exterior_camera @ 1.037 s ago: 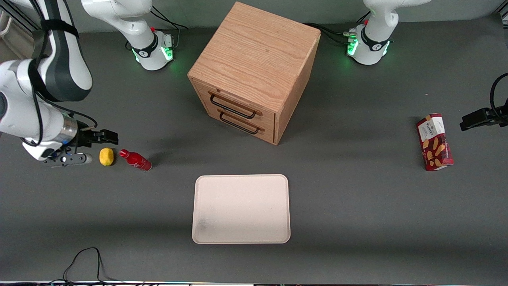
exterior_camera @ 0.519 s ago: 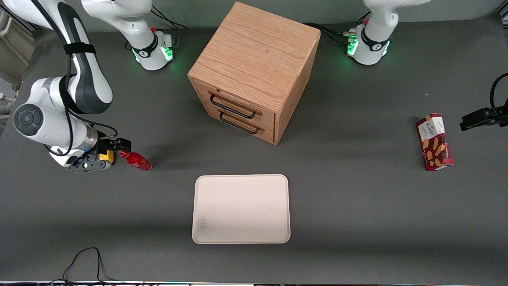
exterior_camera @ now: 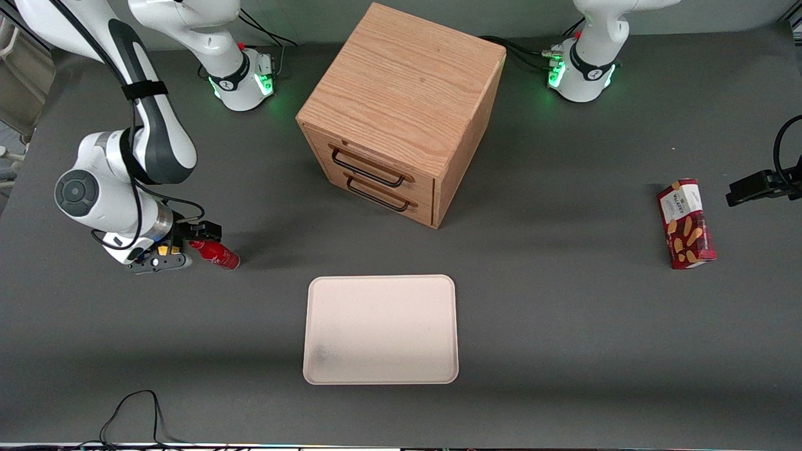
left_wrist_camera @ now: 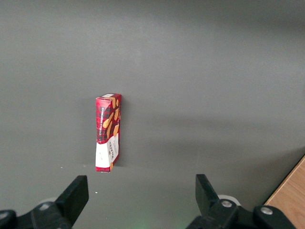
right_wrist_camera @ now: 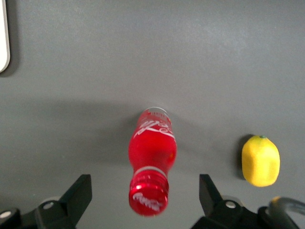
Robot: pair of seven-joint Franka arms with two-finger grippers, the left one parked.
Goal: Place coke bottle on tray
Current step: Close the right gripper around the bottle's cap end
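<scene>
the tray point(exterior_camera: 380, 329) lies nearest the front camera. farther off, the coke bottle point(exterior_camera: 215, 252) lies on the table point(exterior_camera: 564, 326), apparently untouched. the wrist view shows the hand point(right_wrist_camera: 145, 193) spread wide over its cap, and a lemon point(right_wrist_camera: 260, 161) beside it.

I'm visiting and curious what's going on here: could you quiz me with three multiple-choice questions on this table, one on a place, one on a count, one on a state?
1. Where is the coke bottle?
A. on the tray
B. on the table, beside the gripper
C. in a drawer

2. How many drawer handles show on the cabinet?
A. one
B. two
C. four

3. The gripper is:
A. open
B. shut on the lemon
C. shut on the bottle

Answers: 1 B, it lies on grey tabletop. 2 B, two black handles face front. 3 A, the wrist view shows fingers spread either side of the cap.
</scene>
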